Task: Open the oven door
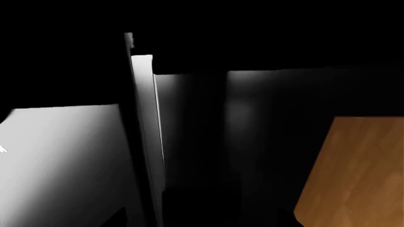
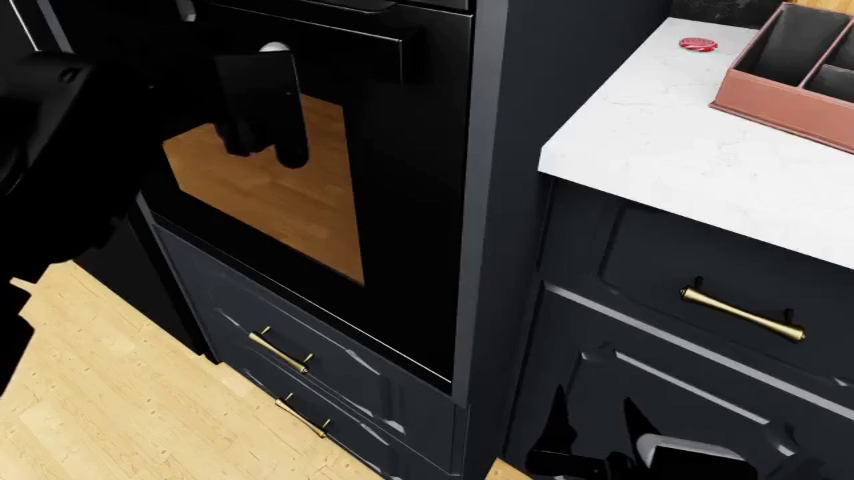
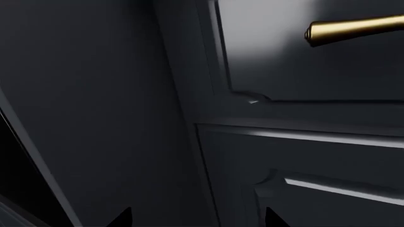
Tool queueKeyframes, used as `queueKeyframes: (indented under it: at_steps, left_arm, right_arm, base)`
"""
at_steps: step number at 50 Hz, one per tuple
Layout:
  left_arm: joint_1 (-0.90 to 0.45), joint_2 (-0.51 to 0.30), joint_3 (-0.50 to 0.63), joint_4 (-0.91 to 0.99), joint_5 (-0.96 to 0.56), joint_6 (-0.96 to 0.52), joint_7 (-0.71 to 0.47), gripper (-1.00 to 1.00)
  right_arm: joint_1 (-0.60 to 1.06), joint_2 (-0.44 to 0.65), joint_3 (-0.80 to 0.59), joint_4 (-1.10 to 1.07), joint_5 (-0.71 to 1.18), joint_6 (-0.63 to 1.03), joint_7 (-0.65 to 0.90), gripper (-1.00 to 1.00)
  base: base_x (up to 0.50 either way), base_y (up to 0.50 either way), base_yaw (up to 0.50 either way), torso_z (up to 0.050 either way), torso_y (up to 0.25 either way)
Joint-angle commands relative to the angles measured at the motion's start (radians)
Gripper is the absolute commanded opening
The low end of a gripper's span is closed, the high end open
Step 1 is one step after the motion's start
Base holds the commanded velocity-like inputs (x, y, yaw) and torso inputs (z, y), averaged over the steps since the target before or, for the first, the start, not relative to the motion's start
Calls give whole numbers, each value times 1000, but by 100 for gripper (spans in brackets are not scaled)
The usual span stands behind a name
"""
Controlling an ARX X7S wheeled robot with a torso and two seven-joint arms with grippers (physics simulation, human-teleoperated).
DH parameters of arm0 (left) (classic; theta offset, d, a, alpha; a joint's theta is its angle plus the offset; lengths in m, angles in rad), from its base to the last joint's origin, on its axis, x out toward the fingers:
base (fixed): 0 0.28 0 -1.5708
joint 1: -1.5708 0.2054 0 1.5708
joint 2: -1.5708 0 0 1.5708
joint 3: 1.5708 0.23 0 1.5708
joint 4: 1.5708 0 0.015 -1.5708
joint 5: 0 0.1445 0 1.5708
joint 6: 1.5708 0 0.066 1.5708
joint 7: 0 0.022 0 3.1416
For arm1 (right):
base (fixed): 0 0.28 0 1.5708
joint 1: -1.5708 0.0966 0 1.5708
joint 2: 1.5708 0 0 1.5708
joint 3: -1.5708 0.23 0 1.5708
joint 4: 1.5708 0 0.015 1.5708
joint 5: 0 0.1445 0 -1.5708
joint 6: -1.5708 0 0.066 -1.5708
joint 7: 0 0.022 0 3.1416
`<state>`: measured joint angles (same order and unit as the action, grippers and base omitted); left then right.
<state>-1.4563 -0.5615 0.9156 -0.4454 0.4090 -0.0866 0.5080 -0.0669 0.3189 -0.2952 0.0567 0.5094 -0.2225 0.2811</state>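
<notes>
The oven door (image 2: 400, 200) is a glossy black panel with an amber window (image 2: 287, 200) and a black bar handle (image 2: 327, 35) along its top; it stands closed. My left gripper (image 2: 267, 155) hangs in front of the window, just below the handle's left part. In the left wrist view the handle (image 1: 146, 123) shows as a black bar, with the window (image 1: 360, 175) to one side. Only dark fingertip corners show there, apart, so the left gripper (image 1: 202, 221) reads open and empty. My right gripper (image 3: 196, 220) is open and empty, low by a navy cabinet front (image 2: 694, 400).
Navy drawers with brass handles (image 2: 280, 352) sit under the oven. A white countertop (image 2: 667, 140) at the right carries a reddish divided tray (image 2: 781, 95) and a red cap (image 2: 697, 44). Another brass handle (image 2: 742, 313) (image 3: 353, 28) sits below it. Wood floor (image 2: 107, 410) lies at the lower left.
</notes>
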Motion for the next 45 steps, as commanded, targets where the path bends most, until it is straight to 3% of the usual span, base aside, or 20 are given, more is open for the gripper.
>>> queueKeyframes:
  at_steps: [1, 13, 14, 45]
  left_arm:
    - [-15, 25, 11, -49, 3, 24, -8, 100]
    - [-16, 28, 14, -52, 3, 23, -5, 100]
    - [-17, 28, 13, -52, 2, 22, -5, -100]
    - [5, -8, 3, 31, -4, 6, 7, -100]
  right_arm:
    - [-4, 4, 3, -2, 4, -3, 5, 100]
    - [-4, 5, 2, 1, 4, -6, 7, 100]
    - [-4, 5, 2, 1, 4, -6, 7, 100]
    - [-2, 7, -2, 7, 11, -15, 6, 100]
  base:
    - [0, 0, 0, 0, 0]
    - [0, 0, 0, 0, 0]
    - [0, 0, 0, 0, 0]
    - [0, 0, 0, 0, 0]
